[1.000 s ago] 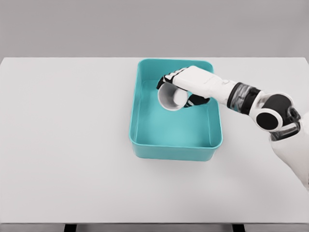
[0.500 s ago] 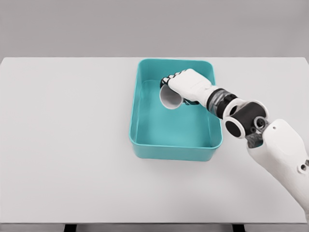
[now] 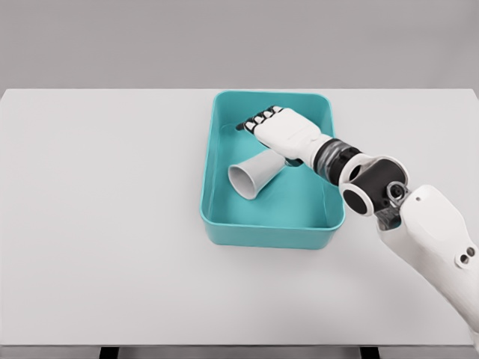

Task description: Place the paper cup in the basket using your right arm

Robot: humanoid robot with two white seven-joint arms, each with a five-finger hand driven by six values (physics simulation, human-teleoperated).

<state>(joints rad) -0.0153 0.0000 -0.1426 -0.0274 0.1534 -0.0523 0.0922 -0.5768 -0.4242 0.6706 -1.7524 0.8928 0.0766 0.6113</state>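
- On my screen the white worktop [image 3: 97,224] spans the full width of the head view, running up to a grey backdrop.
- Right of centre I see the teal basket [image 3: 262,233], a rounded rectangular tub sitting flat on the worktop.
- Inside the basket lies the paper cup [image 3: 253,176], tipped on its side. Its open mouth faces the lower left, toward me, and its narrow base points up and right toward the robot hand.
- The cup sits in the middle part of the basket, nearer the left wall than the right, and it looks to be resting on the basket floor.
- Just above and right of the cup I have the right robot hand [image 3: 281,131], over the far half of the basket. I see the back of the palm, with dark fingertips [image 3: 258,120] in a row along its upper left edge.
- The fingers look loosened and wrap nothing; the cup's base is right beside the underside of the hand, and I cannot tell whether they touch.
- The right arm [image 3: 426,232] comes in from the lower right corner, its forearm crossing the basket's right rim.
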